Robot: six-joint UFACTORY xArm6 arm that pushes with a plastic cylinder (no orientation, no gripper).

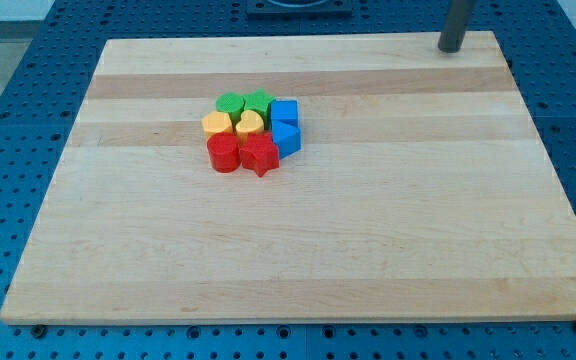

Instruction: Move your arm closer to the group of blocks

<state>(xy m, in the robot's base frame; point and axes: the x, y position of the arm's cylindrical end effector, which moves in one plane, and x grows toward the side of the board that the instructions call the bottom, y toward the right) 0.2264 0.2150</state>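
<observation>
A tight group of blocks sits on the wooden board [298,260], left of centre toward the view's top. It holds a green round block [230,104], a green star-like block [259,102], a blue cube [284,111], a yellow block [216,123], a yellow heart-like block [250,124], a second blue block [286,138], a red round block [222,153] and a red star-like block [259,155]. My tip [451,48] rests at the board's top right edge, far to the right of the group and above it, touching no block.
The board lies on a blue perforated table [8,90] that shows on all sides. A dark fixture [296,8] sits beyond the board's top edge.
</observation>
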